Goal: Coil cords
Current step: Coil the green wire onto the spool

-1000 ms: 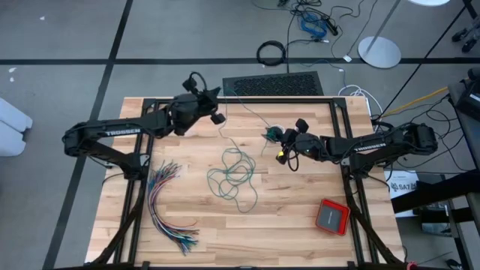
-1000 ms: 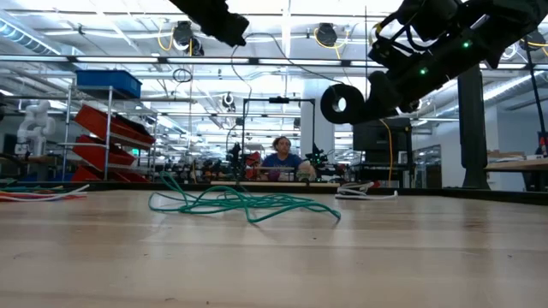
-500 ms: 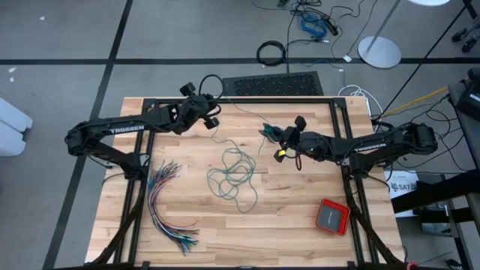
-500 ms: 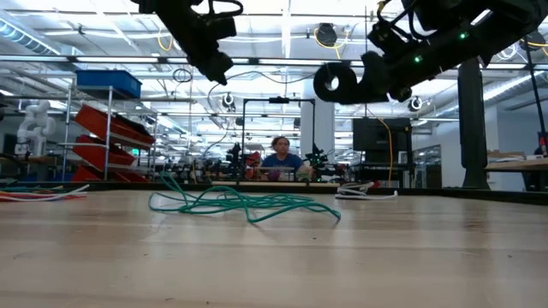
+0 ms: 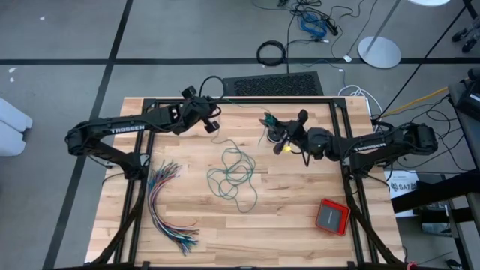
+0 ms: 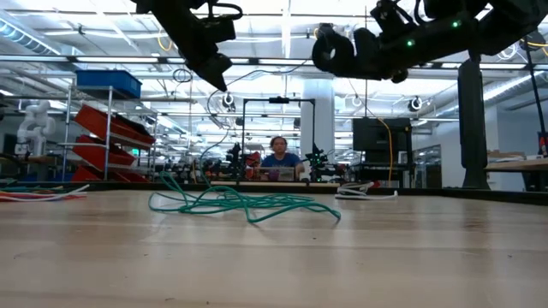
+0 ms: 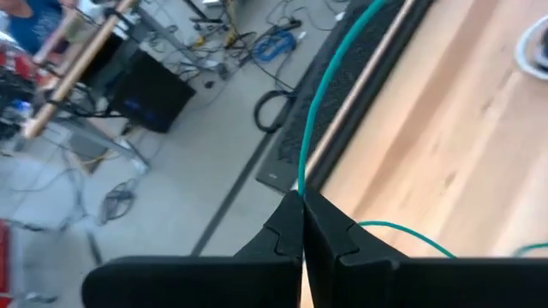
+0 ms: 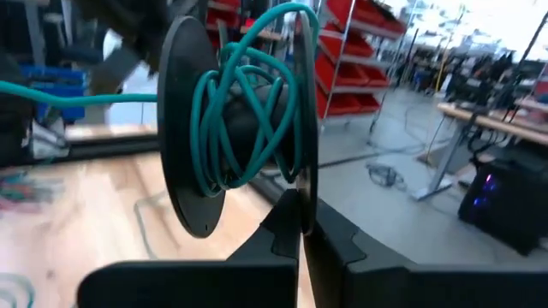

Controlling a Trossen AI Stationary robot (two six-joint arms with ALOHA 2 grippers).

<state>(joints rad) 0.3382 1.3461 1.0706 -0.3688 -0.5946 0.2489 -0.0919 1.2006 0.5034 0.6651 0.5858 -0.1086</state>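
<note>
While left fingers [image 7: 301, 224] pinch the teal cord [image 7: 321, 103], right fingers [image 8: 301, 224] clamp the spool [image 8: 235, 115].

**Inspector A:** Non-task items on the wooden surface [image 5: 292, 217]?

**Inspector B:** A fanned bundle of many-coloured wires [image 5: 166, 206] lies near its left edge. A flat red and grey box [image 5: 331, 217] sits at the opposite side, well apart from the bundle.

**Inspector A:** Beyond the surface?

**Inspector B:** On the floor past the far edge: a black perforated mat [image 5: 271, 84] touching the frame, a thick black cable ring [image 5: 271, 53] just beyond it, and a round white stand base [image 5: 379, 51]. In the low view, a seated person [image 6: 279, 159] and red shelf bins [image 6: 107, 128] are well behind the surface.
</note>
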